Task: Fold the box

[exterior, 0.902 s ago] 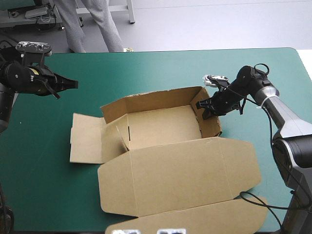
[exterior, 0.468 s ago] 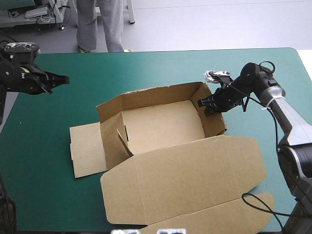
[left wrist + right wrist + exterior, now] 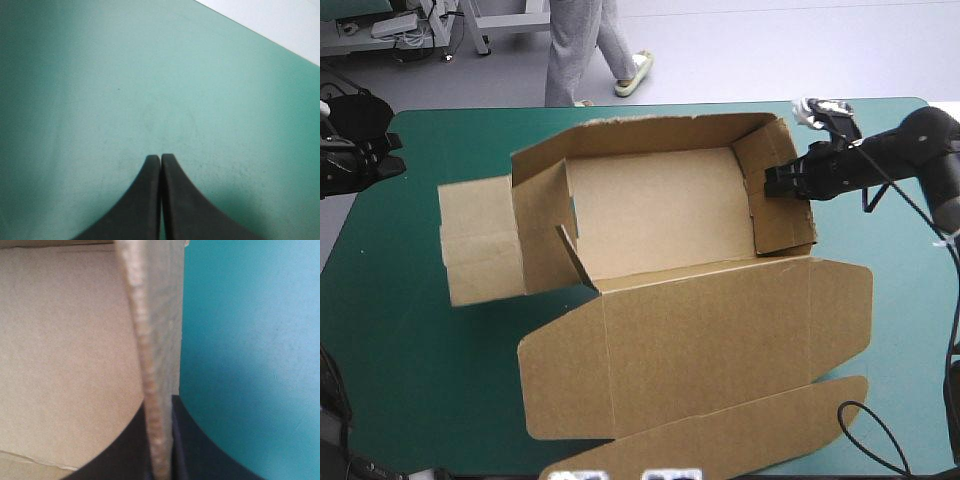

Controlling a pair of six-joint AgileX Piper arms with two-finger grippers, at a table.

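Note:
The brown box [image 3: 660,215] is an open tray with raised walls, lifted and tilted toward the table's near side. Its wide lid [image 3: 700,350] spreads flat toward the near edge, and a flap [image 3: 475,245] hangs out on the left. My right gripper [image 3: 772,182] is shut on the box's right wall. In the right wrist view the wall's edge [image 3: 152,390] stands between the black fingers of my right gripper [image 3: 160,440]. My left gripper [image 3: 160,165] is shut and holds nothing, over bare teal-green cover [image 3: 150,75]. In the high view it is by the far left corner [image 3: 390,150], away from the box.
The teal-green cover [image 3: 410,340] shows bare to the left of the lid and beyond the right wall [image 3: 880,220]. The lid's outer flap [image 3: 740,440] reaches the near edge of the table.
My right gripper has risen and moved toward the far right with the box's wall in it, lifting and tilting the whole box. My left gripper has drawn back toward the far left corner.

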